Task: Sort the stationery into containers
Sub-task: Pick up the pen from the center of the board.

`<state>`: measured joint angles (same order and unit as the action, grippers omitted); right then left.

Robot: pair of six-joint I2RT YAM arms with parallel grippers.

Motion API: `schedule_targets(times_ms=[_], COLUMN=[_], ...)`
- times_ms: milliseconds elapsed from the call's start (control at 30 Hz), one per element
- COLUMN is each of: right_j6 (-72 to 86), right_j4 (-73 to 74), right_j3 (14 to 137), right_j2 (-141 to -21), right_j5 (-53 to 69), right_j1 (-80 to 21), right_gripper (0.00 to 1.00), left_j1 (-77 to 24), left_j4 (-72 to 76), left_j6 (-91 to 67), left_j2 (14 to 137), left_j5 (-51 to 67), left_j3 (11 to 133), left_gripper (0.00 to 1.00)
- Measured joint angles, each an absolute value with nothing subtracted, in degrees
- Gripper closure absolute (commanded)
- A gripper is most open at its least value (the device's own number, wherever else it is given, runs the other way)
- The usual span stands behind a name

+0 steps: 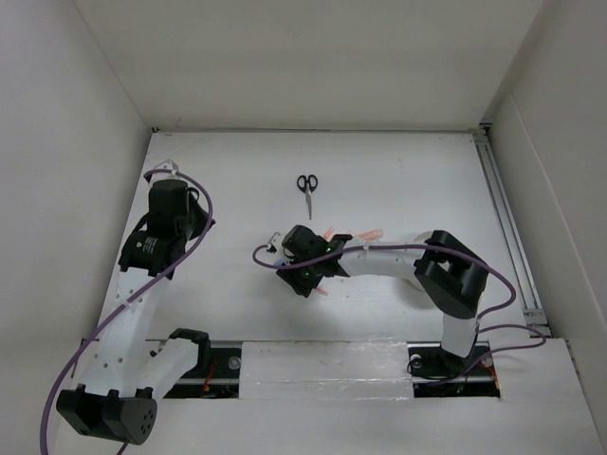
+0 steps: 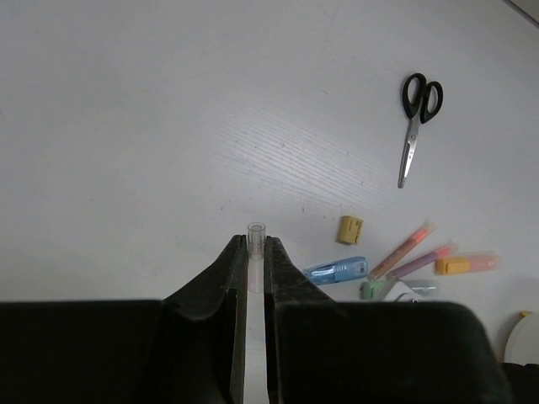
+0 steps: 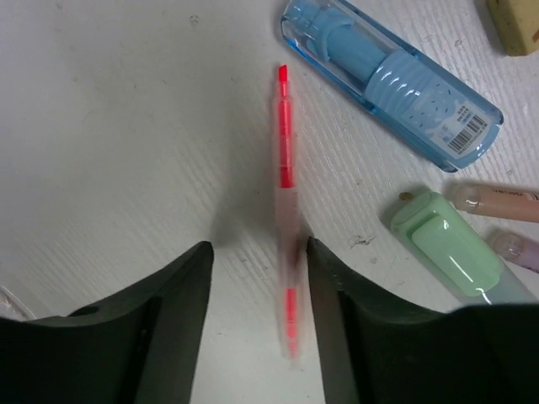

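A thin red pen point(image 3: 286, 194) lies on the table between the fingers of my right gripper point(image 3: 258, 248), which is open around it. The pen lies close against the right finger, with a gap on its left. Next to it are a blue marker point(image 3: 387, 93), a green marker point(image 3: 455, 248), an orange pen point(image 3: 497, 200), a purple pen point(image 3: 515, 249) and a yellow block point(image 3: 515, 21). Black-handled scissors point(image 1: 307, 183) lie farther back. My left gripper point(image 2: 256, 252) is shut on a thin clear-ended pen point(image 2: 256, 234), up at the far left point(image 1: 163, 172). A curved white rim point(image 2: 524, 341) looks like the container.
White walls enclose the table on the left, back and right. A metal rail point(image 1: 507, 223) runs along the right side. An orange marker point(image 2: 466, 263) lies beyond the pens. Purple cables loop off both arms.
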<state>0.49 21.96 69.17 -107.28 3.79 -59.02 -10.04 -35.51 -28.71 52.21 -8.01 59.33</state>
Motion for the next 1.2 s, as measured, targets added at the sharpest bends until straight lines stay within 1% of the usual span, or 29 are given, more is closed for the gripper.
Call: schedule_targets(times_ms=[67,100,167,200,300,600,767,867,967,1067,1200], right_j6=[0.86,0.97,1.37,1.58,2.42,3.38,7.62,12.05,16.16,20.64,26.81], right_j4=[21.89,21.78,21.45,21.34,21.02,18.72,17.85,19.09,17.63,13.98,7.88], right_j3=[69.14,69.14,68.86,68.79,68.58,66.87,63.51,62.48,60.93,58.26,54.63], right_j2=[-107.33,-107.39,-107.46,-107.46,-107.46,-106.67,-103.48,-99.77,-93.14,-85.08,-77.28], right_j5=[4.67,5.21,5.96,6.42,7.31,7.38,5.34,4.10,4.93,8.19,11.90], right_j1=[-58.59,-58.33,-57.71,-57.32,-56.62,-56.58,-56.73,-56.62,-56.42,-55.96,-55.96], right_gripper=[0.60,0.69,0.79,0.88,0.99,1.00,1.00,1.00,1.00,1.00,1.00], left_j1=[-10.04,-10.04,-10.04,-10.04,-10.04,-10.04,-10.04,-10.04,-10.04,-10.04,-10.04], left_j4=[-35.70,-35.90,-36.03,-36.27,-36.86,-37.23,-35.94,-33.71,-28.88,-22.63,-13.17], left_j6=[-28.71,-28.71,-28.73,-28.73,-28.77,-28.95,-28.97,-28.99,-29.08,-29.45,-30.52], left_j2=[52.25,52.29,52.40,52.42,52.49,52.82,52.75,52.60,52.31,52.18,52.07], left_j5=[-7.97,-7.97,-7.97,-7.99,-8.01,-7.88,-4.95,-1.63,3.25,10.02,18.59], left_j3=[59.92,60.27,61.06,61.52,62.89,64.93,64.82,64.42,62.83,60.12,56.16], left_gripper=[1.00,1.00,1.00,1.00,1.00,1.00,1.00,1.00,1.00,1.00,1.00])
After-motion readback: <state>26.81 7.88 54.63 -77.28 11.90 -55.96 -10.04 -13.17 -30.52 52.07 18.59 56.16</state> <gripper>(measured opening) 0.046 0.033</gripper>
